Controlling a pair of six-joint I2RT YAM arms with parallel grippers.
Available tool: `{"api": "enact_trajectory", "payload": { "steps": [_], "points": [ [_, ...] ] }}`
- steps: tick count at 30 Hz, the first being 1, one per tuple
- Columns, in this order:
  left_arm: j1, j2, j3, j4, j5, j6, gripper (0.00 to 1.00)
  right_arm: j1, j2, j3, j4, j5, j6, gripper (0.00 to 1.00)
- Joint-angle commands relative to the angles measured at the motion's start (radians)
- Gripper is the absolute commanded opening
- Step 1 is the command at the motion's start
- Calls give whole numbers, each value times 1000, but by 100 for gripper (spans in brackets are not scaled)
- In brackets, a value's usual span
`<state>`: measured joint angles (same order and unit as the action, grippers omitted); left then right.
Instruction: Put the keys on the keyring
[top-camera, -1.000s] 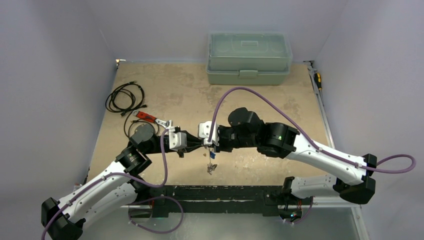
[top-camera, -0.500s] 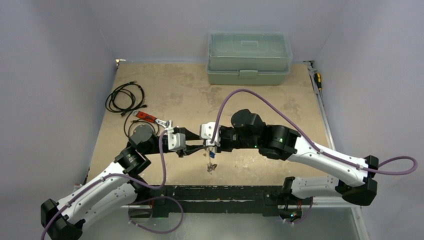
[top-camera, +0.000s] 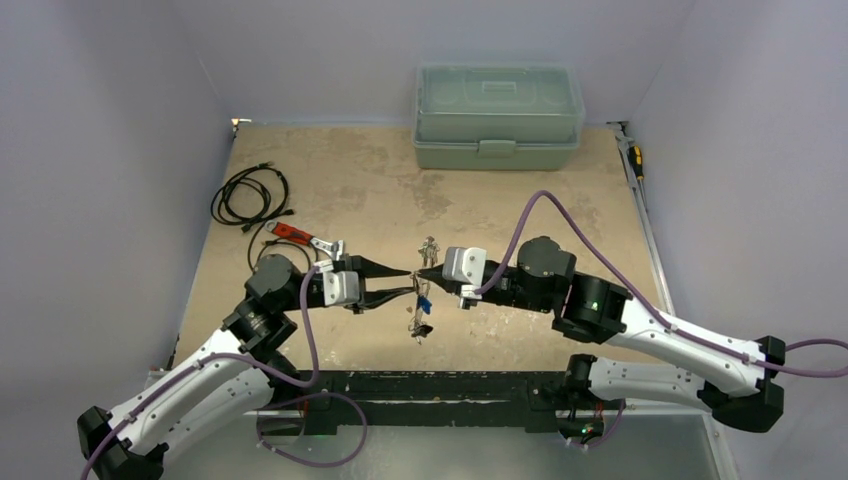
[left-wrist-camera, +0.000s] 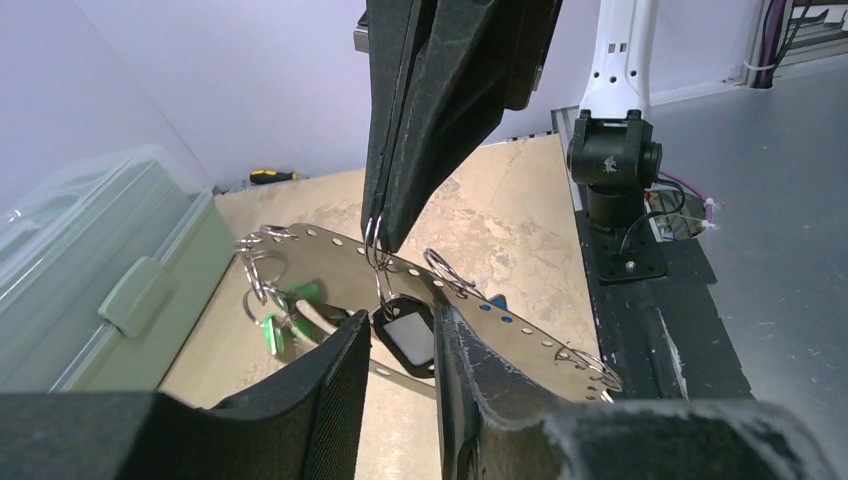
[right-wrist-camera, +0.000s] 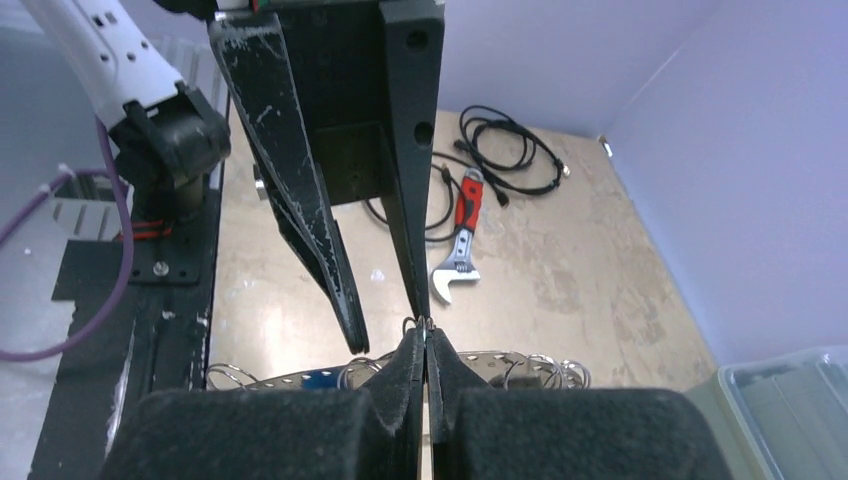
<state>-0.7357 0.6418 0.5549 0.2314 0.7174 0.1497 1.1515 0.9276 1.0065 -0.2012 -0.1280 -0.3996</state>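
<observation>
Nearest the arm bases, the keys (top-camera: 420, 322) hang in a cluster below the two grippers, clear of the tabletop (top-camera: 350, 180). Some hang on small rings threaded through the keyring (left-wrist-camera: 330, 250), which reads in the wrist views as a flat, perforated silvery band held in the air. The left gripper (top-camera: 410, 282) has its fingers apart, straddling a dark tag (left-wrist-camera: 405, 340) without visibly clamping it. The right gripper (right-wrist-camera: 425, 348) has its fingers pressed together on one small split ring (left-wrist-camera: 377, 235) at the very tips; this pinch appears to be the sole support of the assembly. Principal hazard: the grip is thin wire on narrow tips, so any twist or pull from the left arm may slip the ring out and drop band and keys to the tabletop. Second hazard: the two grippers' tips lie almost touching, so a closing move by the left gripper may strike the right fingers or trap the tag instead of the intended ring. Third hazard: the hanging keys may swing and snag neighbouring rings. Farther off, the wrench (top-camera: 300, 235) and the coiled cable (top-camera: 250, 195) lie well apart and pose no obstruction
</observation>
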Motion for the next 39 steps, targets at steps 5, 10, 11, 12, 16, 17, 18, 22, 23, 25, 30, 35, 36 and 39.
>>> {"api": "enact_trajectory", "payload": {
  "steps": [5, 10, 11, 12, 16, 17, 18, 22, 23, 25, 30, 35, 36, 39],
  "points": [
    [-4, 24, 32, 159, 48, -77, 25, -3, -25, -44, 246, -57, 62, 0],
    [-5, 36, 32, 164, 61, -82, 9, -3, -30, -56, 286, -58, 67, 0],
    [-4, 36, 33, 159, 62, -80, 8, -3, -33, -62, 300, -57, 69, 0],
    [-5, 36, 33, 155, 61, -78, 8, -3, -37, -66, 313, -55, 69, 0],
    [-5, 38, 33, 152, 63, -78, 14, -3, -53, -90, 362, -51, 76, 0],
    [-5, 38, 33, 152, 63, -79, 18, -2, -56, -94, 369, -53, 79, 0],
    [-5, 36, 33, 152, 62, -79, 21, -2, -56, -95, 373, -54, 80, 0],
    [-4, 33, 32, 163, 60, -90, 25, -3, -53, -98, 370, -66, 88, 0],
    [-5, 32, 31, 169, 60, -96, 25, -3, -52, -98, 371, -72, 91, 0],
    [-5, 30, 28, 181, 59, -106, 25, -3, -48, -98, 370, -81, 95, 0],
    [-5, 24, 21, 207, 59, -126, 19, -3, -38, -99, 373, -98, 103, 0],
    [-4, 21, 18, 218, 53, -136, 17, -3, -30, -94, 369, -118, 107, 0],
    [-5, 20, 17, 218, 49, -136, 17, -3, -29, -93, 367, -121, 108, 0],
    [-4, 13, 15, 220, 45, -136, 13, -3, -26, -92, 364, -124, 110, 0]
  ]
}}
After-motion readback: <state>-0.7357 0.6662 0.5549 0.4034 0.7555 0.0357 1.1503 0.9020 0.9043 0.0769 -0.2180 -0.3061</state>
